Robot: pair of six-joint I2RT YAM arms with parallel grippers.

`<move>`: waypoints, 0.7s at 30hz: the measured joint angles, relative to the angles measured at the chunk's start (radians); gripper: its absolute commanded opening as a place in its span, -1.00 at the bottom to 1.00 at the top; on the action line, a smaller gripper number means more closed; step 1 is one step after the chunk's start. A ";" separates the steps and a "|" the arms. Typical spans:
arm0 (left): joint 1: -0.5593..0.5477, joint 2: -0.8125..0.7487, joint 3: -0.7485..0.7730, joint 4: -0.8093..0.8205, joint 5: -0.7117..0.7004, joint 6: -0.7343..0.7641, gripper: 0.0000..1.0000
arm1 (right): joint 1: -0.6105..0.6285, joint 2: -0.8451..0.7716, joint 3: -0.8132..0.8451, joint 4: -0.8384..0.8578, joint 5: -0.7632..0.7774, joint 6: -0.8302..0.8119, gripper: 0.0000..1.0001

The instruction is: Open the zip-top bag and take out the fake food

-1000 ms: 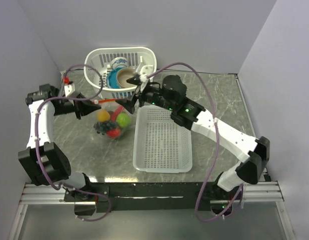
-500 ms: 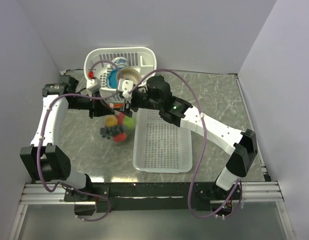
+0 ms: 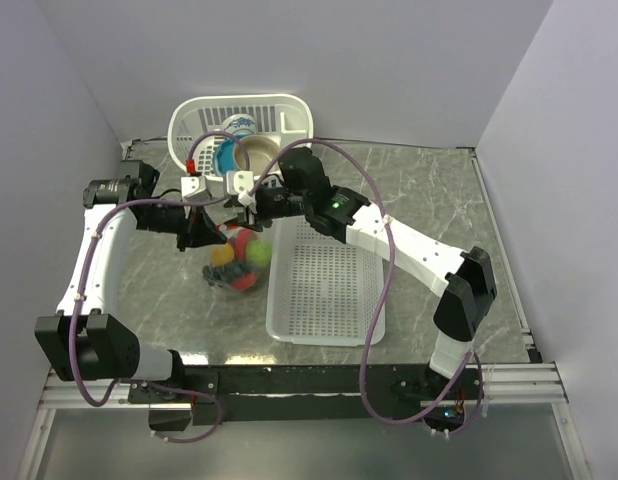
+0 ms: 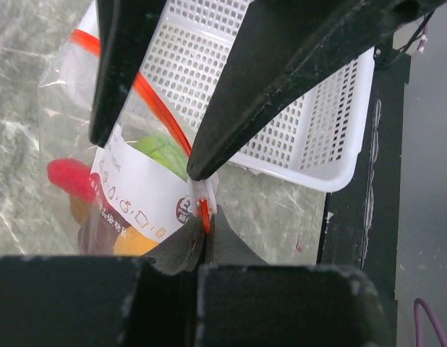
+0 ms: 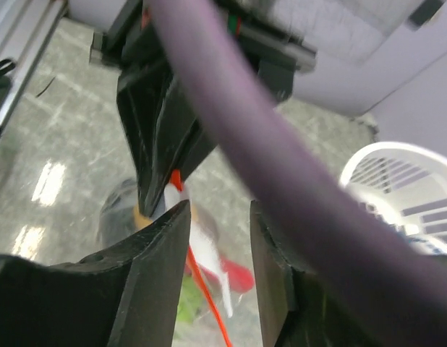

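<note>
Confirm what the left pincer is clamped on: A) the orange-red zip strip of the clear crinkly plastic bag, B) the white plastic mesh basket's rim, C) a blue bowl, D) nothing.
A: the left wrist view shows the left pincer shut on the end of the orange-red zip strip of the clear crinkly plastic bag.

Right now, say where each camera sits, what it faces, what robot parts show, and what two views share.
Top external: above and behind, facing down on the grey marbled table; both arms show.
Left wrist: on the left arm, facing the clear plastic zip-top bag; the left hand pinches it.
Right wrist: on the right arm, facing the left hand; right hand below.
Wrist views share the orange-red zip strip.
</note>
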 measured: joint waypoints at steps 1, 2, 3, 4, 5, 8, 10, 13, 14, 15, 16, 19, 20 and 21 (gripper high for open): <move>0.000 -0.002 -0.005 -0.002 -0.004 0.003 -0.98 | -0.003 0.000 -0.005 -0.003 -0.010 0.000 -0.01; 0.000 -0.002 -0.008 -0.003 -0.008 0.004 -0.98 | -0.005 0.000 -0.008 -0.004 -0.017 0.000 0.01; 0.000 -0.002 -0.011 -0.003 -0.009 0.005 -0.98 | -0.006 0.000 -0.009 -0.009 -0.023 0.000 0.04; 0.000 -0.002 -0.014 -0.003 -0.011 0.006 -0.98 | -0.006 0.000 -0.009 -0.012 -0.029 0.000 0.06; 0.000 -0.002 -0.016 -0.003 -0.012 0.008 -0.99 | -0.008 0.000 -0.008 -0.014 -0.037 -0.001 0.07; 0.000 -0.003 -0.016 -0.003 -0.018 0.017 -0.99 | -0.010 0.000 -0.006 -0.032 -0.065 0.000 0.14; 0.000 -0.003 -0.016 -0.003 -0.019 0.022 -0.98 | -0.013 0.004 0.005 -0.052 -0.097 0.001 0.14; 0.000 -0.003 -0.016 -0.003 -0.019 0.027 -0.99 | -0.022 0.017 0.039 -0.087 -0.145 0.002 0.12; 0.000 -0.004 -0.016 -0.003 -0.019 0.029 -0.98 | -0.024 0.022 0.048 -0.094 -0.157 0.003 0.11; 0.000 -0.004 -0.016 -0.003 -0.020 0.030 -0.98 | -0.027 0.028 0.060 -0.103 -0.169 0.005 0.11; 0.000 -0.005 -0.016 -0.003 -0.020 0.030 -0.98 | -0.031 0.034 0.069 -0.107 -0.185 0.008 0.10; 0.000 -0.005 -0.016 -0.003 -0.020 0.031 -0.98 | -0.041 0.051 0.081 -0.107 -0.227 0.031 0.06; 0.000 -0.005 -0.016 -0.003 -0.020 0.031 -0.98 | -0.043 0.058 0.083 -0.106 -0.235 0.040 0.03; 0.000 -0.005 -0.016 -0.003 -0.020 0.031 -0.98 | -0.045 0.065 0.085 -0.105 -0.243 0.050 0.01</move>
